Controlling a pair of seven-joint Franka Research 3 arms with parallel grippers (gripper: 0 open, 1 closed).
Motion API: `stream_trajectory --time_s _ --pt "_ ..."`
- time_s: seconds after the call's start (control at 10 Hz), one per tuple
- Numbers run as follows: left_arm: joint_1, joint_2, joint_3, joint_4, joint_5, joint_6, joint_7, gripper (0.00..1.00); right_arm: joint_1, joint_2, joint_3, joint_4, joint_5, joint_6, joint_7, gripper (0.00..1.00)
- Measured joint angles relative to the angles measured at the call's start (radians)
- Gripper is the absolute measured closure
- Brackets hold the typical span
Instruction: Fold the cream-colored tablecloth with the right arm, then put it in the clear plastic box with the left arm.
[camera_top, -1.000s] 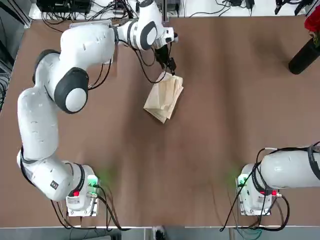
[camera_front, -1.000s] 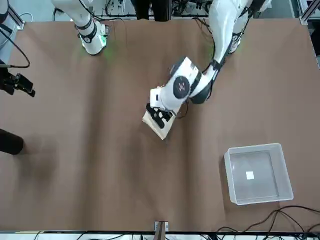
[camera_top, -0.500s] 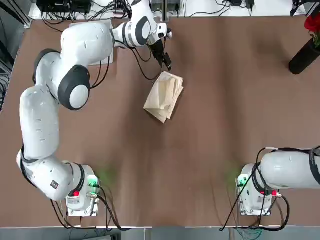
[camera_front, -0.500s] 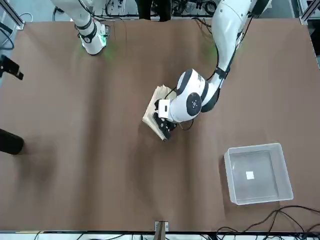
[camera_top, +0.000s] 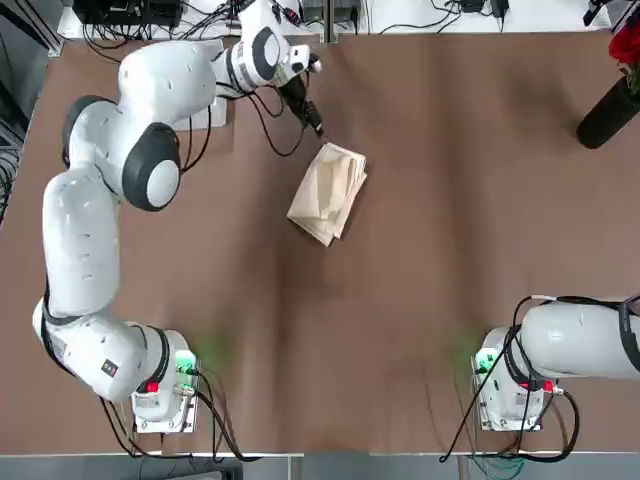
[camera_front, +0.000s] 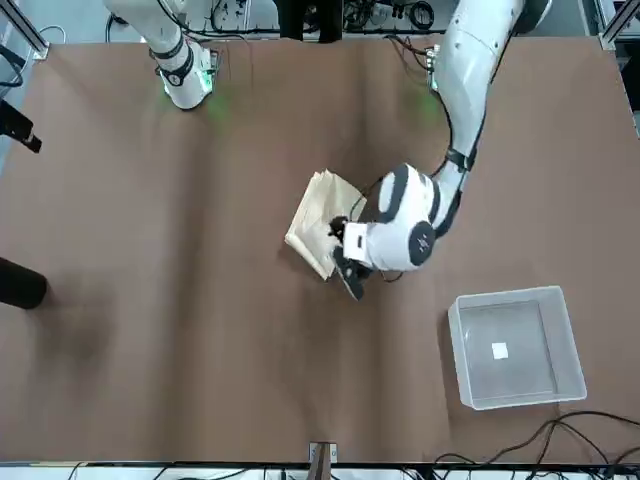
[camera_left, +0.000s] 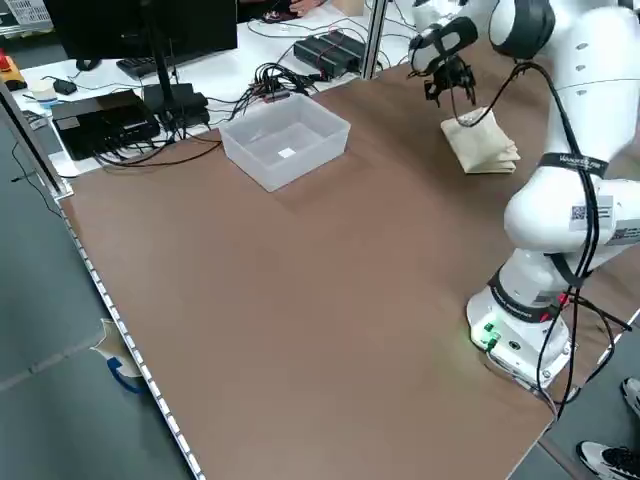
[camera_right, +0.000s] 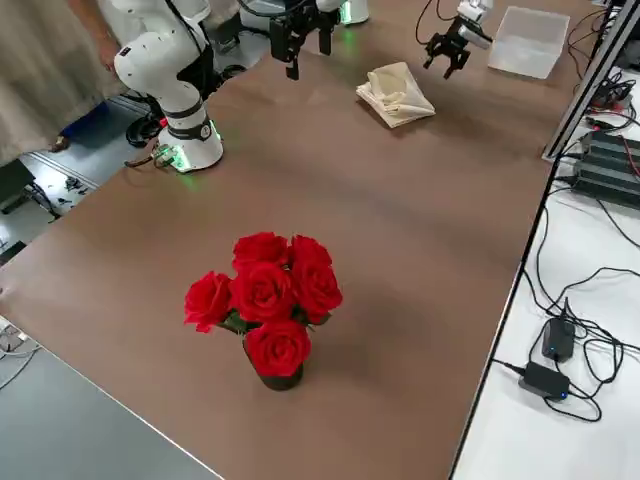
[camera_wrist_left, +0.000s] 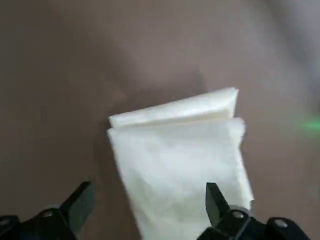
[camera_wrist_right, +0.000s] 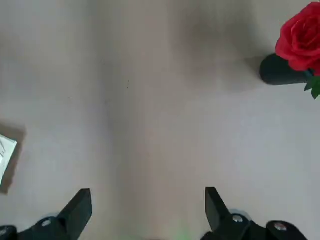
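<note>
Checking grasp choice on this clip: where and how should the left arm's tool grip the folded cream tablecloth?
Probably by a long edge of the tablecloth, coming down from above. It lies flat and layered on the table, longer than wide, so the left tool, open above it, could straddle a strip along that edge and pinch all the layers together.

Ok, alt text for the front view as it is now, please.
The left gripper hovers open by the folded cream cloth mid-table, not holding it. The translucent plastic box sits toward the lower right with a white label inside; the right gripper is at the left edge.
</note>
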Motion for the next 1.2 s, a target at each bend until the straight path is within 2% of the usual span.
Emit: stream_trajectory --time_s 0.2,0.3,0.5,1.2 --pt "0.000 0.033 0.048 -0.002 -0.059 -0.034 0.085 0.00 0.000 0.000 0.062 0.000 -0.001 0.016 0.003 0.00" --pt "0.000 0.051 0.057 -0.002 -0.083 -0.038 0.111 0.00 0.000 0.001 0.072 0.000 -0.002 0.017 0.003 0.00" --pt "-0.001 0.070 0.059 -0.005 -0.103 -0.042 0.121 0.00 0.000 0.003 0.073 -0.001 -0.002 0.016 0.002 0.00" --pt "-0.014 0.093 0.039 -0.093 -0.211 -0.046 0.065 0.00 0.000 0.003 0.058 -0.001 -0.002 0.005 0.002 0.00"
